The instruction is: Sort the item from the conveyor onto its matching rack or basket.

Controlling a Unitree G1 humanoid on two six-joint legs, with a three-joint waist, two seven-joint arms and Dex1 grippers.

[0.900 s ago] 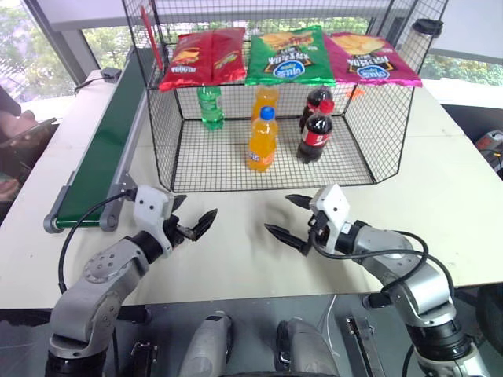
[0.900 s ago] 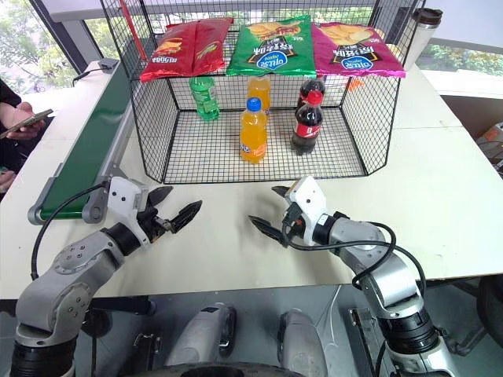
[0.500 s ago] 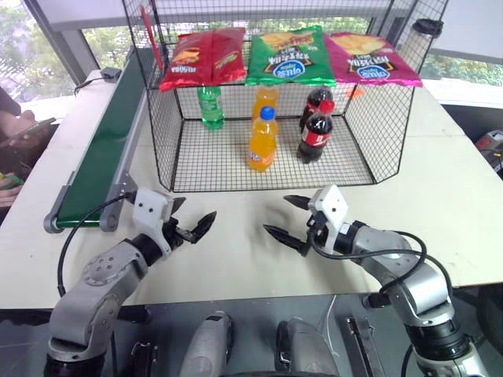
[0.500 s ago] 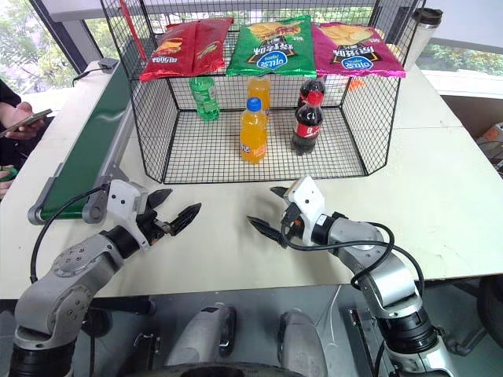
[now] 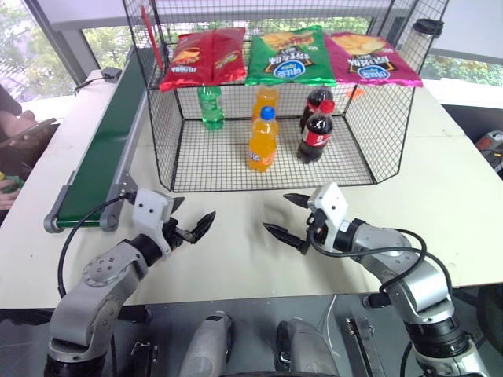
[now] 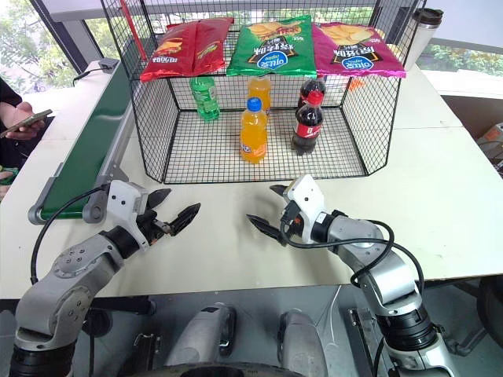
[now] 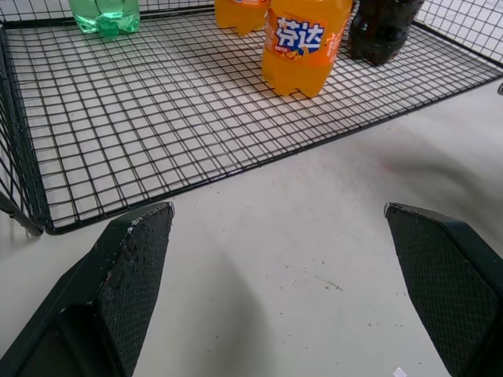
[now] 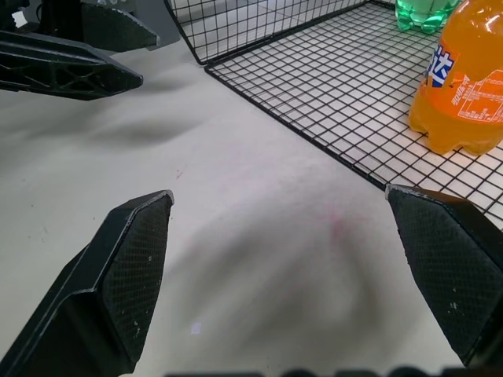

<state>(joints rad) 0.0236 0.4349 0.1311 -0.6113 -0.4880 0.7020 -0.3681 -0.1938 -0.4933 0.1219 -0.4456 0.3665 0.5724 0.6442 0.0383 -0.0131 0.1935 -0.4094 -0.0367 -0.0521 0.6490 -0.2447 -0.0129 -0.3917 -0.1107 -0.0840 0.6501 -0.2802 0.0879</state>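
The conveyor (image 5: pixel 98 165) runs along the table's left side, and the stretch of dark-green belt that I see is bare. The item is partly in view in a person's lower hand at the left edge. The black wire basket (image 5: pixel 377 133) stands at the table's far middle, its open side toward me. My left gripper (image 5: pixel 195 208) hovers open over the white table just in front of the basket's left corner, beside the conveyor's near end. About a hand's width to its right, my right gripper (image 5: pixel 277 212) is also open and holds nothing. In the left wrist view the fingers (image 7: pixel 126 267) spread wide before the basket floor.
Inside the basket stand a green bottle (image 5: pixel 210 107), two orange bottles (image 5: pixel 262 141) and two cola bottles (image 5: pixel 316 129). Three crisp bags (image 5: pixel 287 55) lie on its top shelf. A tumbler (image 5: pixel 424 35) stands at the back right. A person's hand with a phone (image 6: pixel 27 122) is at the left edge.
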